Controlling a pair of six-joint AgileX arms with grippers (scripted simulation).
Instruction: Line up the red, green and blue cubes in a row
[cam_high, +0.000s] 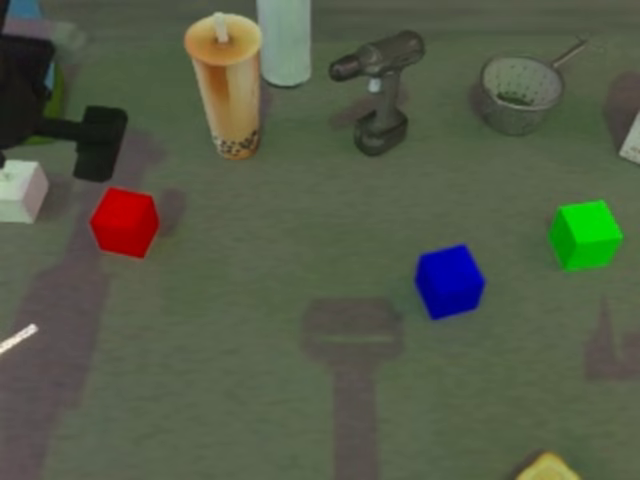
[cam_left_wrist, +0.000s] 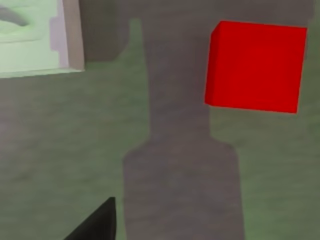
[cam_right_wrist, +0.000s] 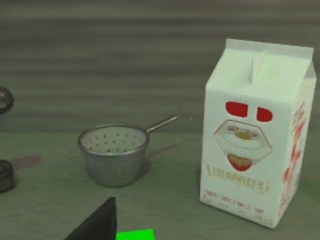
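Observation:
The red cube (cam_high: 125, 222) rests on the green table at the left, and it fills the left wrist view's upper part (cam_left_wrist: 255, 65). The blue cube (cam_high: 450, 281) lies right of centre. The green cube (cam_high: 586, 234) sits near the right edge, apart from the blue one. My left gripper (cam_high: 100, 145) hovers just behind and left of the red cube, not touching it. My right arm is outside the top view. A dark part of my right gripper (cam_right_wrist: 100, 225) shows beside the green cube's top (cam_right_wrist: 134, 234).
An off-white block (cam_high: 20, 190) lies at the left edge near the red cube. Along the back stand a bubble-tea cup (cam_high: 226, 85), a white cylinder (cam_high: 284, 40), a drill (cam_high: 380, 90) and a metal strainer (cam_high: 518, 95). A milk carton (cam_right_wrist: 257, 135) stands far right. A yellow block (cam_high: 548, 467) sits at the front edge.

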